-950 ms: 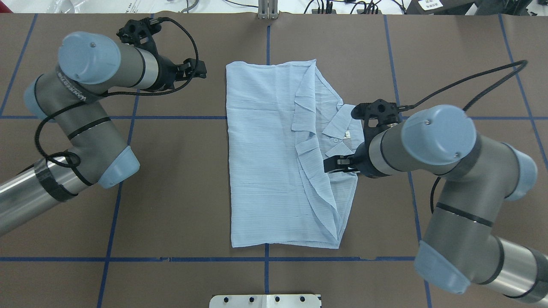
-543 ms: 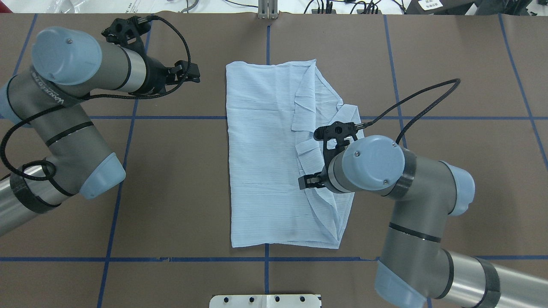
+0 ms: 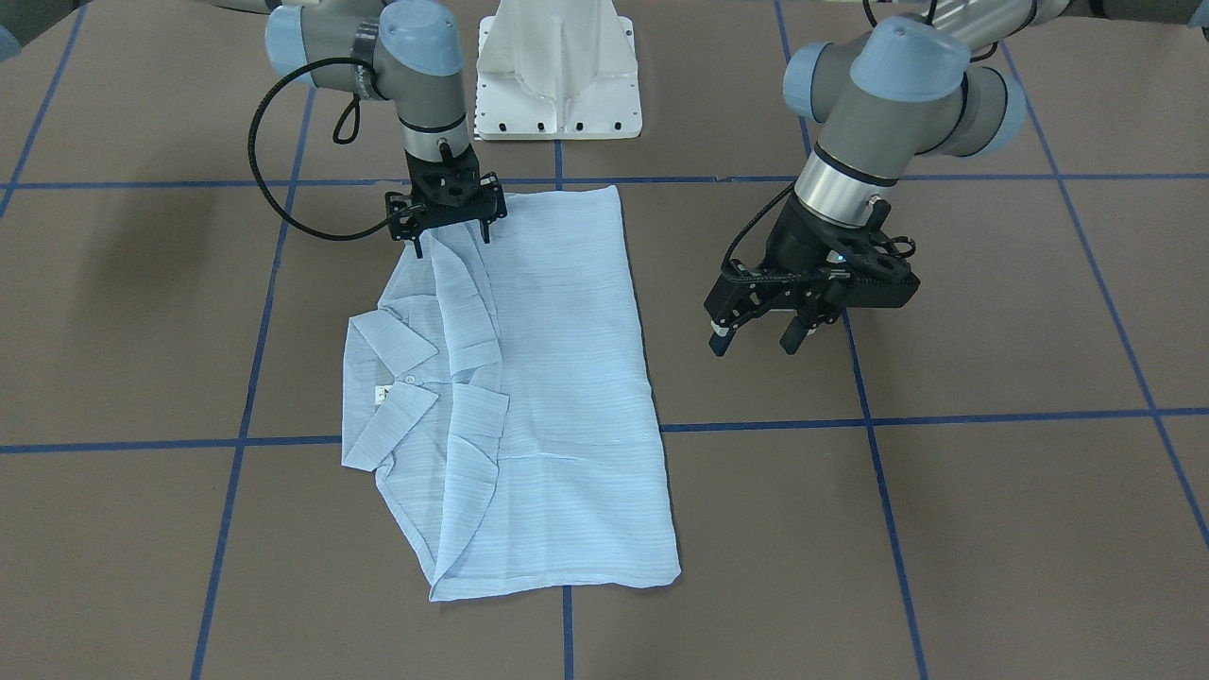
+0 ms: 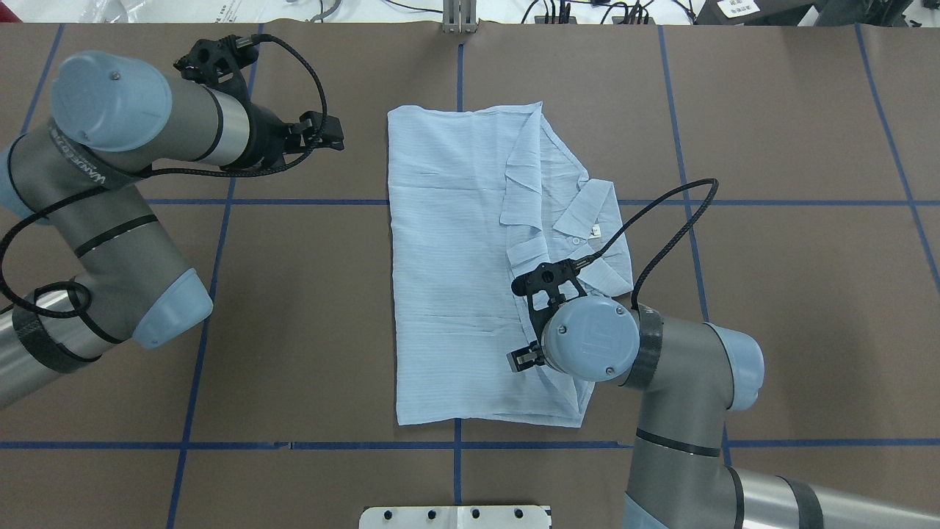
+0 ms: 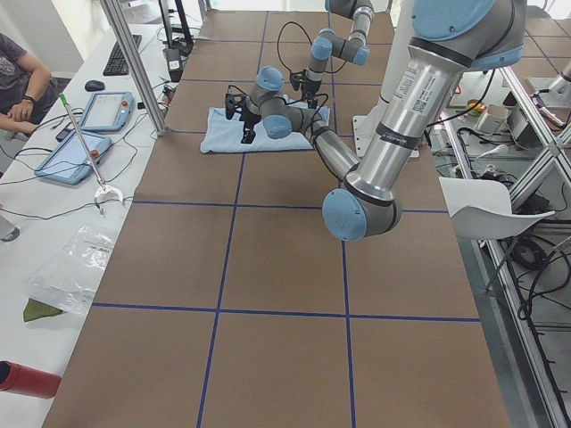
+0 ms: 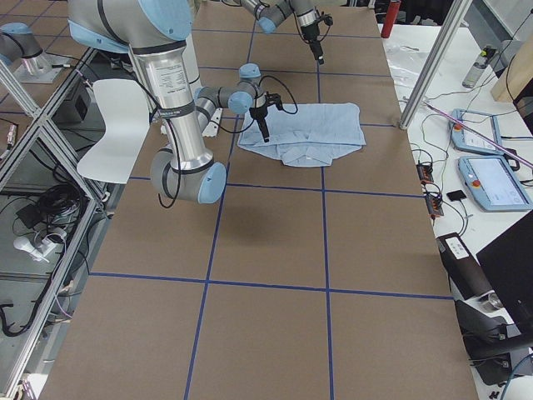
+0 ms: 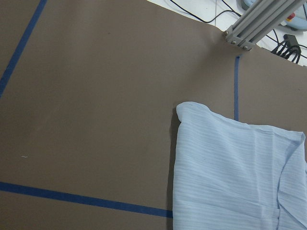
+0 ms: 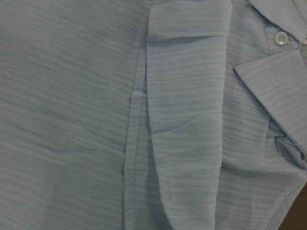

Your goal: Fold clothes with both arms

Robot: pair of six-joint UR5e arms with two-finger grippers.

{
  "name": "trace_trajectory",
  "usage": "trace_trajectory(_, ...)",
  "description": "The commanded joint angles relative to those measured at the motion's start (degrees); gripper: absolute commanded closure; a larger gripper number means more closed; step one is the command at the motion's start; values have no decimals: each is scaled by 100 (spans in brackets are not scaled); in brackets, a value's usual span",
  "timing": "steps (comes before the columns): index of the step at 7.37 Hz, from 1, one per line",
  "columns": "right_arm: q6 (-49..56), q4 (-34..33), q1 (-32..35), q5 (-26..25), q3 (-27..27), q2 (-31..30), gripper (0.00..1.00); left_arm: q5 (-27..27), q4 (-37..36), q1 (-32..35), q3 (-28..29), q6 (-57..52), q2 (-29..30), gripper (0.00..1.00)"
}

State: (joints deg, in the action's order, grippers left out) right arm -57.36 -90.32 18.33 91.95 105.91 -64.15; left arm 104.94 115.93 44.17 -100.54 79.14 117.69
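Down at the right gripper (image 3: 452, 243) first: stands spread, fingers pointing straight down, pinching nothing. Hangs over the lapped sleeve folds of the shirt (image 3: 557, 378), toward its robot-side right corner. Cannot tell whether the tips touch the cloth. Sees through its wrist camera only pale blue striped fabric, with a small white button (image 8: 280, 37) and a collar flap (image 8: 283, 86) at the upper right.

Over to the left gripper (image 3: 753, 338): likewise spread and empty, fingers angled downward. Hovers above the bare table (image 3: 945, 519) on the robot's left of the shirt, apart from the cloth. Looks, by wrist camera, across brown surface and blue tape to one corner of the shirt.

Outward to the shirt itself: lies flat as a folded rectangle in the middle of the table, well apart from every edge, long sides running from the robot's side to the far side. Shows its collar (image 3: 392, 340) jutting out on the robot's right. Covers part of a blue tape line (image 3: 850, 417).

Further out: a white pedestal base (image 3: 557, 76) at the table's robot-side edge.
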Motion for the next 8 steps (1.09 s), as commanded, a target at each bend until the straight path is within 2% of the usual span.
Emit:
trace_trajectory(1,172,-29,-31,25,-114,-27,0,9,0,-14,-1,57,-1,1)
trace_trajectory(8,313,-205,91,43,-132,-45,0,17,0,-14,-10,128,8,1)
